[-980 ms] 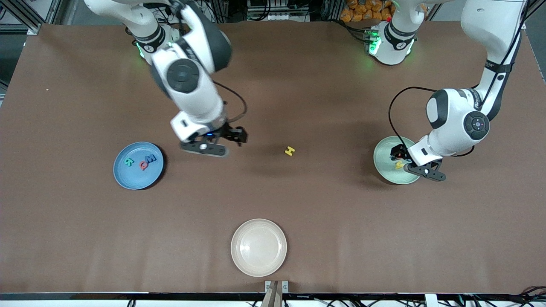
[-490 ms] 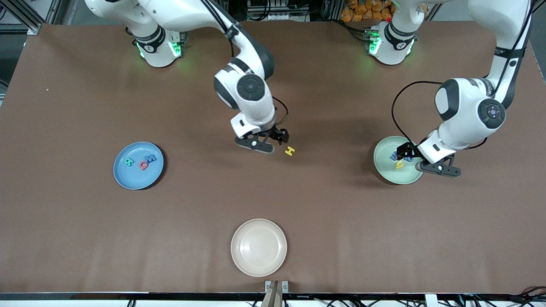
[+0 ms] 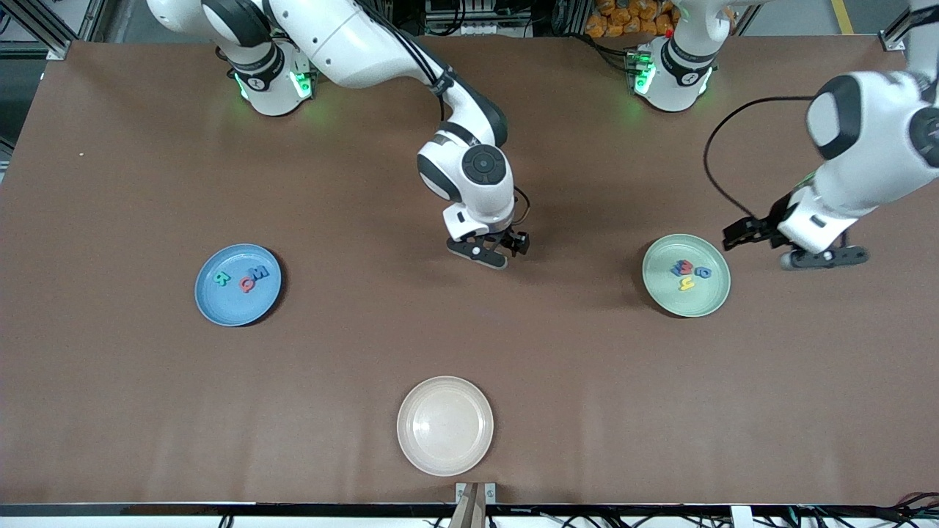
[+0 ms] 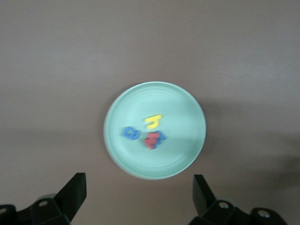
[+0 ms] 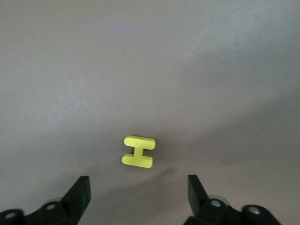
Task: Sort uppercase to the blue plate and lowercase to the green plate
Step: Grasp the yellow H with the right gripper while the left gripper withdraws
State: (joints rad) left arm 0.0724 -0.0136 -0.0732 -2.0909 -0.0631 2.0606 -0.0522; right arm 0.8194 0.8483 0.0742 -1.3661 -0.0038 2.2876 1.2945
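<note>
You'll see the blue plate (image 3: 238, 284) holding a teal R (image 3: 221, 278), red Q (image 3: 248, 284) and blue W (image 3: 262, 273). The right gripper (image 3: 501, 253), fingers spread, hangs over the yellow H (image 5: 138, 151). The green plate (image 3: 686, 276) holds the lowercase letters (image 3: 686, 273); beside it hovers the left gripper (image 3: 763, 238), spread wide.

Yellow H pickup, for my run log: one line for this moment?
right gripper: open over yellow H | left gripper: open above green plate
</note>
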